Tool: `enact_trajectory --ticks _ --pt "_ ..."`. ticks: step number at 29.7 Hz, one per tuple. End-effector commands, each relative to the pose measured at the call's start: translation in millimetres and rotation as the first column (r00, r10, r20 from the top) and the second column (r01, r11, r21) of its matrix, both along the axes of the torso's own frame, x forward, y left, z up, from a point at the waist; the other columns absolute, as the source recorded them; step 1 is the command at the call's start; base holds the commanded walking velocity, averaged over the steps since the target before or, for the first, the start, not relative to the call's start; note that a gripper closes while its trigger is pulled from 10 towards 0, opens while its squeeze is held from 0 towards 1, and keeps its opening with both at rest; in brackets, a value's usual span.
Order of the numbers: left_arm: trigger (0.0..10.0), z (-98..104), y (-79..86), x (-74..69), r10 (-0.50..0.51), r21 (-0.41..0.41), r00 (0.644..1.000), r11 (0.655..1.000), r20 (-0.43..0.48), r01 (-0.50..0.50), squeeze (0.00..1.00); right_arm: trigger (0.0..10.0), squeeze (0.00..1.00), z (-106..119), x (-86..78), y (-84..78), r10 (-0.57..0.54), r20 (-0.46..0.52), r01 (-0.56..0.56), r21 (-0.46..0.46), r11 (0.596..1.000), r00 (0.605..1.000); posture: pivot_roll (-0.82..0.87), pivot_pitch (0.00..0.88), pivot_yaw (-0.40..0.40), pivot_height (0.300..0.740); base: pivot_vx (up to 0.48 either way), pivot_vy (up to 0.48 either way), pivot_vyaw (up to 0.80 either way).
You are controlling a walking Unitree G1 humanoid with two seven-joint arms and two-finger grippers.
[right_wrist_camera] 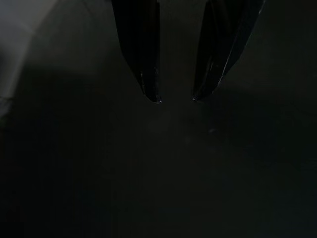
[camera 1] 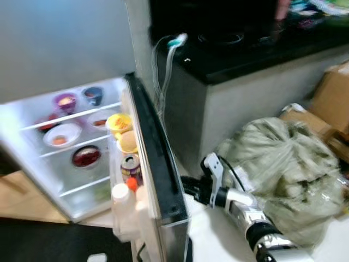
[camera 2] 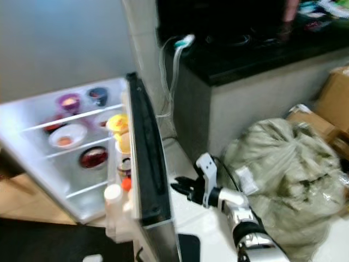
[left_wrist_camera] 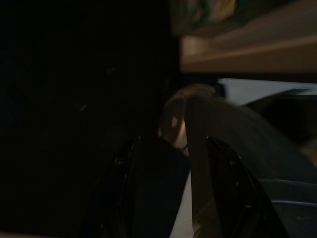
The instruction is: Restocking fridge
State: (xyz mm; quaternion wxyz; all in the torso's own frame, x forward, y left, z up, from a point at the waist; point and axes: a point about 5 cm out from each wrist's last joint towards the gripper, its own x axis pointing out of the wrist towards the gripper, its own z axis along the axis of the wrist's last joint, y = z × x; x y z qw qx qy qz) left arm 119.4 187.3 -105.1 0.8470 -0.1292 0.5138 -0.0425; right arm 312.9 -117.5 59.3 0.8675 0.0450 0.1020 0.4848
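Fridge (camera 1: 32,131) at left, door (camera 1: 158,164) swung open, edge-on toward camera. Shelves stocked with bowls: purple bowl (camera 1: 65,101) and dark cup (camera 1: 93,95) far, white bowl (camera 1: 61,135) mid, dark red bowl (camera 1: 86,156) near. Door rack: yellow tub (camera 1: 119,123), can (camera 1: 131,167), white bottle (camera 1: 121,202) nearest. Large crumpled green bag (camera 1: 283,174) on floor at right, cardboard boxes (camera 1: 327,109) beyond. Black counter (camera 1: 256,43) far. Right gripper (camera 2: 180,189) just beside door's outer face, fingers apart, empty. Left gripper (left_wrist_camera: 173,163) in dark; fingers parted, nothing clearly held.
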Motion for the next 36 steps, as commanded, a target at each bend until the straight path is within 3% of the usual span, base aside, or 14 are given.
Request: enact_trajectory --ticks 1,22,36 --pt "10.0 -2 2.0 -5.1 -0.009 0.012 1.0 1.0 -0.022 0.009 0.0 10.0 0.0 0 -1.9 7.8 0.03 -0.003 -0.03 -0.001 1.0 1.0 -0.02 0.062 0.036 0.74 0.0 0.0 0.76" --pt "10.0 -2 -3.8 -2.3 -0.009 0.021 1.0 1.0 -0.02 0.009 0.0 10.0 0.0 -4 -7.9 22.3 0.091 0.0 -0.091 -0.05 0.995 0.996 -0.03 0.051 0.028 0.74 0.0 0.0 0.76" --pt "10.0 0 1.3 1.3 -0.03 0.069 1.0 0.997 -0.009 0.031 0.0 10.0 0.0 -3 -5.8 33.3 0.053 0.021 -0.051 -0.06 0.997 0.998 -0.02 0.04 0.029 0.74 0.0 0.0 0.74"
